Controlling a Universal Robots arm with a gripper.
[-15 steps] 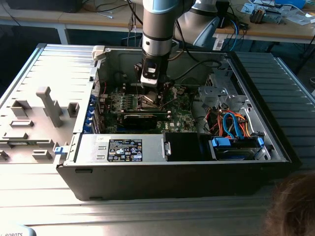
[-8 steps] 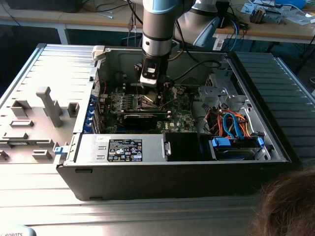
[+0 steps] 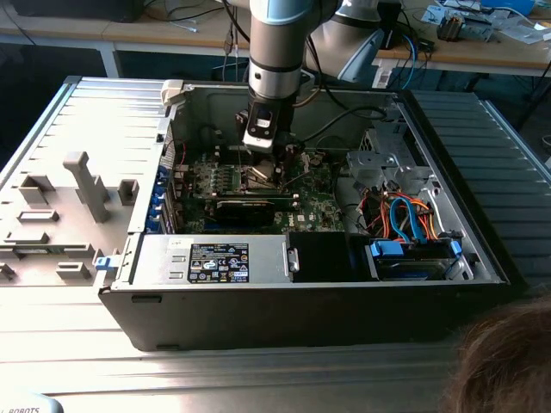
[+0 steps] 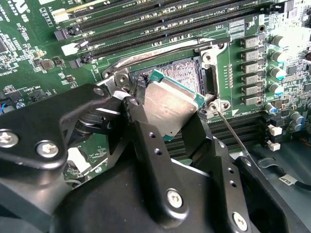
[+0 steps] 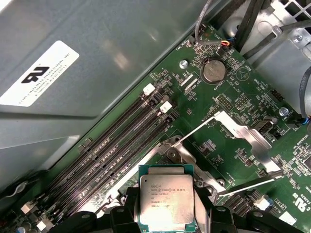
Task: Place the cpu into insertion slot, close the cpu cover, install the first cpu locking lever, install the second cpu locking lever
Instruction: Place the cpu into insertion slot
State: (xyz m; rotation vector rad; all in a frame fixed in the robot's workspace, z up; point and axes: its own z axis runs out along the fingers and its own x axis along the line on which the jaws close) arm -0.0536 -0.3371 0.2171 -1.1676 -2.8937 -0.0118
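Note:
My gripper [image 4: 165,116] is shut on the cpu [image 4: 170,103], a flat square chip with a dull silver top, one black finger on each of two opposite edges. The chip hangs tilted just over the insertion slot [image 4: 183,72], whose pin field shows beyond it inside a silver frame; I cannot tell if they touch. In the first wrist view the cpu [image 5: 166,196] sits between the fingertips [image 5: 219,214]. The cpu cover [image 5: 244,132] stands swung open beside the socket. Two thin wire locking levers [image 5: 194,129] [image 5: 249,183] stick up, unlatched. In the exterior view the gripper [image 3: 259,148] is low inside the computer case.
Long black memory slots [image 5: 119,145] run beside the socket. A row of capacitors [image 4: 281,58] and a coin battery [image 5: 214,71] sit on the green board. Case walls [image 3: 172,129], coloured cables [image 3: 405,215] and a drive bay [image 3: 413,258] ring the board. A person's hair [image 3: 508,361] is at the exterior view's right.

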